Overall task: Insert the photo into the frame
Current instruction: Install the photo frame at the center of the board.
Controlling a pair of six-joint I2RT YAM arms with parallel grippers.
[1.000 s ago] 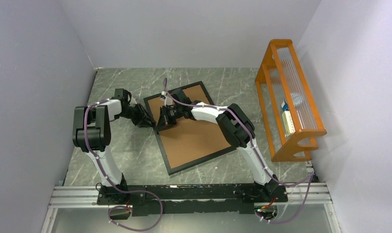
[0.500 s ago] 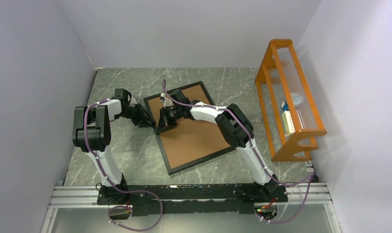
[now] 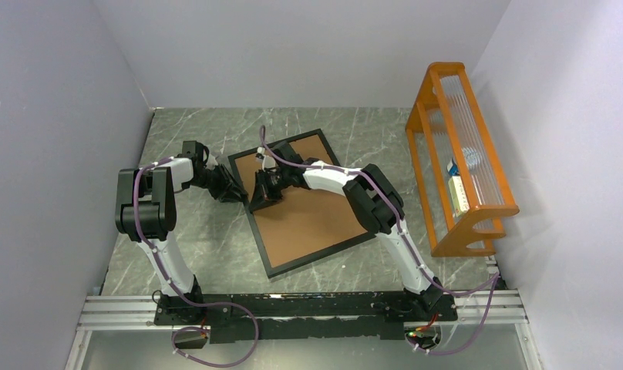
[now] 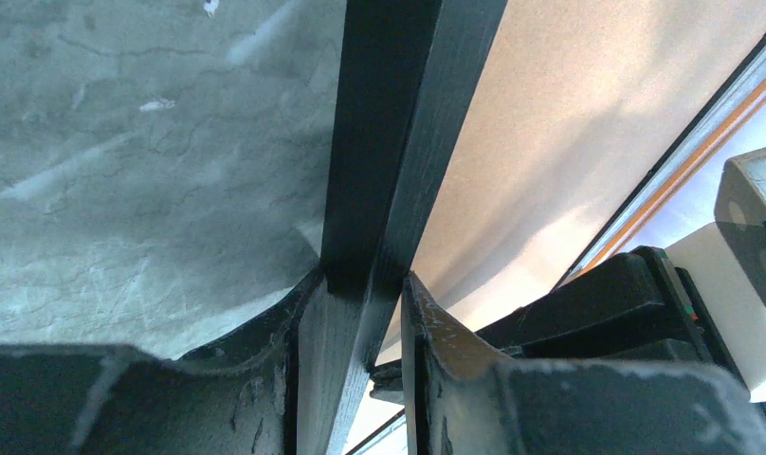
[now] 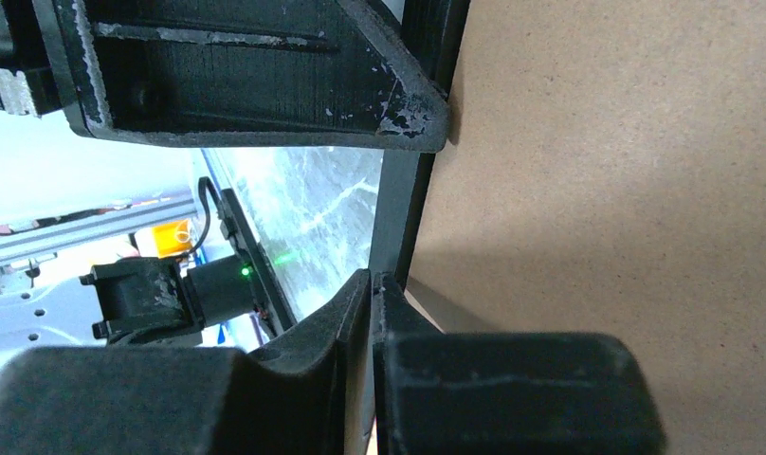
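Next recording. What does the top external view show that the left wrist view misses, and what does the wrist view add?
Only top external: the full outline of the frame, lying askew on the table, and the orange rack along the right wall.
Only left wrist: the jaws of the left gripper stand on either side of the frame's black rail, pressed against it.
Both: the frame, the brown backing board inside it, the marbled table, and the right gripper close by at the same edge.
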